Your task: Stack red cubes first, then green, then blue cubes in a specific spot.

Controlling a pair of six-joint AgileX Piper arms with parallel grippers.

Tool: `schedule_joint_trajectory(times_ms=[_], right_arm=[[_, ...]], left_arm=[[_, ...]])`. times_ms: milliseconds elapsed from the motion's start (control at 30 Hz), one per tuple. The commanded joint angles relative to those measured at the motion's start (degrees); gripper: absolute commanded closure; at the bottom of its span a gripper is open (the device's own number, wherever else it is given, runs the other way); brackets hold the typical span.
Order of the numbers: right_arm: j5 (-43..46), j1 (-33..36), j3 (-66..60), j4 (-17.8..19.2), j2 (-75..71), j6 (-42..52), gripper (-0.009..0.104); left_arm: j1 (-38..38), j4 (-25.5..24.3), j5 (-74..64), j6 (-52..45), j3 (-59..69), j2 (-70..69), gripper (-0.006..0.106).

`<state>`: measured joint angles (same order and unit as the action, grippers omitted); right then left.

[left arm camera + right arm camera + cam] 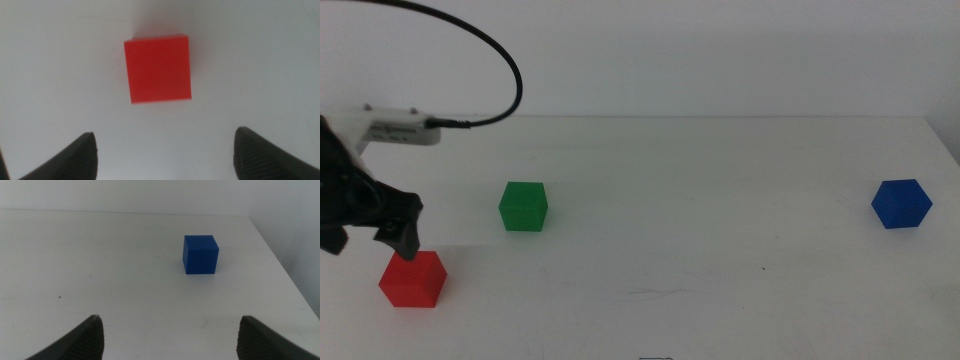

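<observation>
The left gripper [165, 150], jaws spread wide, hangs above the red cube [158, 68], which sits just beyond its fingertips and probably needs centring between them before descent, while the right gripper [167, 335] waits, likewise spread, facing the blue cube [200, 254].

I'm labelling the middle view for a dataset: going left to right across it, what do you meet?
left gripper → red cube → green cube → blue cube
</observation>
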<state>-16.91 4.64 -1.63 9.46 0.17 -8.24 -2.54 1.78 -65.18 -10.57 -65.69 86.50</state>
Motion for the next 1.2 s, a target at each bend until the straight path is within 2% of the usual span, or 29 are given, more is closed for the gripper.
schedule_joint_trajectory(times_ms=[0,967,1167], right_arm=[[4.19,-0.42,0.98,0.72,0.63,0.36,0.026],[4.19,-0.42,0.98,0.72,0.63,0.36,0.026],[4.14,-0.42,0.98,0.72,0.63,0.36,0.026]], left_arm=[[0.05,0.03,1.95,-0.3,-1.69,0.26,0.008],[0.05,0.45,10.95,-0.3,-1.55,16.02,0.008],[0.05,0.45,11.23,-0.3,-1.55,16.52,0.015]])
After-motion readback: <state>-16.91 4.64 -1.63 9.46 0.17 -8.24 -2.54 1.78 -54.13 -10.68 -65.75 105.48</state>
